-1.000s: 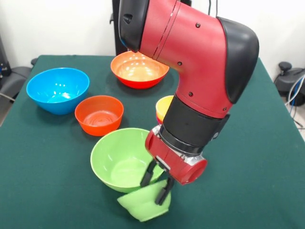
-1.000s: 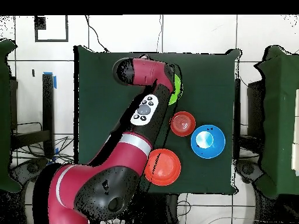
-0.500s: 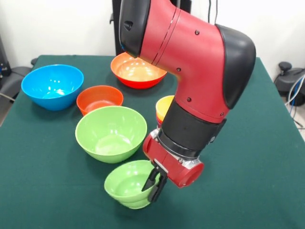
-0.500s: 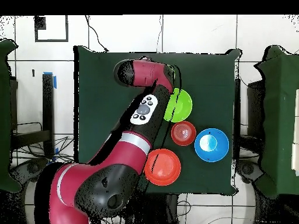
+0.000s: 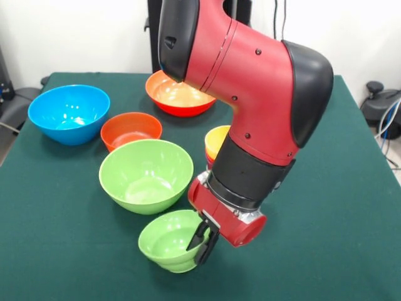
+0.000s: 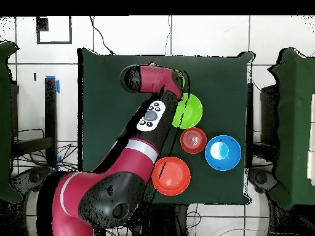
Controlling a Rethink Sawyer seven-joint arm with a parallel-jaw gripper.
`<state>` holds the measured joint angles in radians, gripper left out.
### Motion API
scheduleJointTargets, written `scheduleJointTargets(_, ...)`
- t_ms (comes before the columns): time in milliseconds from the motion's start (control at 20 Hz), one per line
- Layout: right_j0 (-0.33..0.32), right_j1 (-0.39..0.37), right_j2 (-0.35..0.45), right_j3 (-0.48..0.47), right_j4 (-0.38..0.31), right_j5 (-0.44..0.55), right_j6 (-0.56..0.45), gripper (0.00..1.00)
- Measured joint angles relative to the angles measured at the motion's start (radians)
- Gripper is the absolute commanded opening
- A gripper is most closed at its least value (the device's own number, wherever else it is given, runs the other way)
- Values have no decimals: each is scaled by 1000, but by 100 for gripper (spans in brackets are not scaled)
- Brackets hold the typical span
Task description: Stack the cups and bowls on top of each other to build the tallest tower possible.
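My gripper (image 5: 202, 243) is shut on the right rim of the small light-green ribbed bowl (image 5: 164, 240), which sits upright on the green table (image 5: 332, 219) near its front edge. Just behind it stands the large light-green bowl (image 5: 146, 175) (image 6: 191, 110). Farther back are the small orange-red bowl (image 5: 130, 130) (image 6: 193, 139), the blue bowl (image 5: 69, 113) (image 6: 222, 152) and the large orange bowl (image 5: 178, 94) (image 6: 171, 176). A yellow cup (image 5: 216, 141) peeks out behind my arm, mostly hidden. It is part of a stack of cups. In the overhead view my arm (image 6: 151, 117) covers the gripper.
My bulky red and black arm (image 5: 263, 106) hangs over the middle of the table and hides what lies behind it. The bowls crowd the table's left half in the front view. Cables and a black base (image 5: 382, 106) lie off the table's right side.
The small light-green bowl went from tilted to upright on the table. The large green bowl slid back and left, and the orange-red and blue bowls shifted with it. Nothing moved in the last half second.
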<state>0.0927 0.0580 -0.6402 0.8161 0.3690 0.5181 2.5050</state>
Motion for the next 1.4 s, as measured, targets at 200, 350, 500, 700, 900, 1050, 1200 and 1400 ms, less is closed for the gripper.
scheduleJointTargets(200, 3, -29, 0, 21, 0, 3, 0, 0)
scheduleJointTargets(350, 7, -69, 0, 47, 0, 18, 0, 0)
scheduleJointTargets(500, 8, -127, 0, 76, 0, 49, 0, 0)
scheduleJointTargets(700, 8, -213, 0, 95, -1, 101, 0, 0)
scheduleJointTargets(900, 8, -268, 0, 95, -1, 147, 0, 0)
scheduleJointTargets(1050, 8, -315, 1, 94, -1, 186, 0, 0)
scheduleJointTargets(1200, 8, -352, 6, 94, -1, 216, 0, 0)
scheduleJointTargets(1400, 9, -383, 15, 98, -17, 224, 0, 0)
